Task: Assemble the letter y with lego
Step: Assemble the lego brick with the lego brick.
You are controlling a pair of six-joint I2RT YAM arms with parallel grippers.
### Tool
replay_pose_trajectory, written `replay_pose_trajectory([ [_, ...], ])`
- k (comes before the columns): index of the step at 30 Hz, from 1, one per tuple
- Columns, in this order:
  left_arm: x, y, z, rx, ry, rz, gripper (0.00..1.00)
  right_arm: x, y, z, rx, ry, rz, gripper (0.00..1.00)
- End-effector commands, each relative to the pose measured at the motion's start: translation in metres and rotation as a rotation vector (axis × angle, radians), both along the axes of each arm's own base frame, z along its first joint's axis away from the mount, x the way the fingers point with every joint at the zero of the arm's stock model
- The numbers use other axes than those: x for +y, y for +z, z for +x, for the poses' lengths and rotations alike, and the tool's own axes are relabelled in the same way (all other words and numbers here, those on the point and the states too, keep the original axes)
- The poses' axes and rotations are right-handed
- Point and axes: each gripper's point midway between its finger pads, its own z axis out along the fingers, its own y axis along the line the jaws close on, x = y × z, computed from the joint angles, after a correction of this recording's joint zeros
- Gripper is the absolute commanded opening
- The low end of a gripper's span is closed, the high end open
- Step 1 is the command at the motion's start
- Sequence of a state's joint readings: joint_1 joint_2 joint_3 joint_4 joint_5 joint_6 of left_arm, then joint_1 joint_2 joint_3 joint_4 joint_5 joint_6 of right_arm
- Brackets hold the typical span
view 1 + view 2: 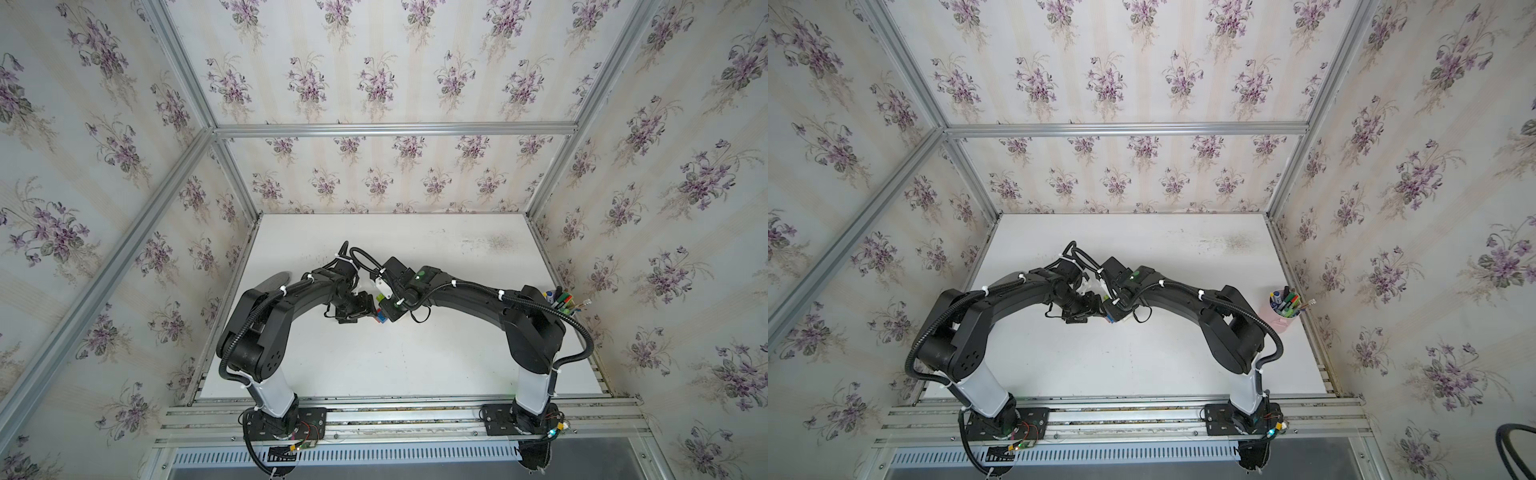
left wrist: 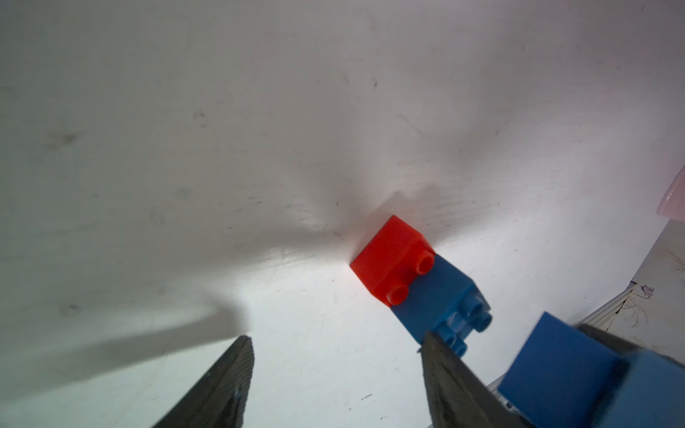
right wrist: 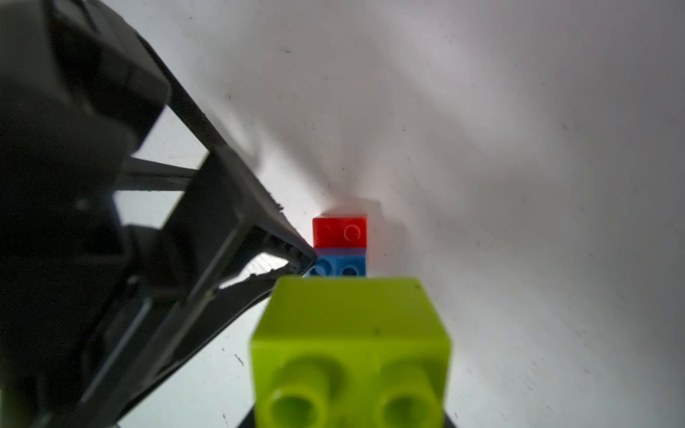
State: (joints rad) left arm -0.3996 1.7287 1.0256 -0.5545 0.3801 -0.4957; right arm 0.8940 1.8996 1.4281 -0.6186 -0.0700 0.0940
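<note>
- Lego (image 1: 380, 317) lies near the middle of the table (image 1: 415, 365), right where my two arms meet; in both top views the wrists cover most of it.
- On the table, the red brick (image 2: 389, 255) and a blue brick (image 2: 437, 296) lie touching, in one line, studs on both pointing back toward the grippers. I can't tell whether they are clicked together.
- The Y is not complete: this red-and-blue pair is apart from the other bricks.
- A second clump (image 2: 563, 374) hangs just beside the pair. The left wrist view shows its blue brick with a lighter blue one against it. The right wrist view shows the green brick (image 3: 348, 333) close up, studs toward the camera.
- My right gripper (image 1: 386, 315) is clamped on that clump. Its fingers are mostly hidden, so I can't say which brick they pinch.
- My left gripper (image 2: 337, 337) stands spread, nothing between the fingers. One fingertip (image 3: 298, 254) is at the corner of the blue brick on the table, by its studs; the other is over bare table.
- Off by the right wall a cup of pens (image 1: 1284, 306) stands well apart from all this.
</note>
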Motion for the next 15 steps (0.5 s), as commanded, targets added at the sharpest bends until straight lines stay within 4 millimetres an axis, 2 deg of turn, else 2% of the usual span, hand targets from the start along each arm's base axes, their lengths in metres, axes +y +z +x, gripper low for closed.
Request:
replay_pose_trajectory([
  [1,0.0106,-0.0101,-0.0051,0.016,-0.003,0.062,0.72,-0.0033,-0.0036,-0.0014,0.004,0.013,-0.029,0.23],
  [15,0.0117,-0.0108,-0.0066,0.017,-0.004,0.060,0.72,-0.0051,-0.0095,-0.0061,0.032,0.027,-0.051,0.23],
])
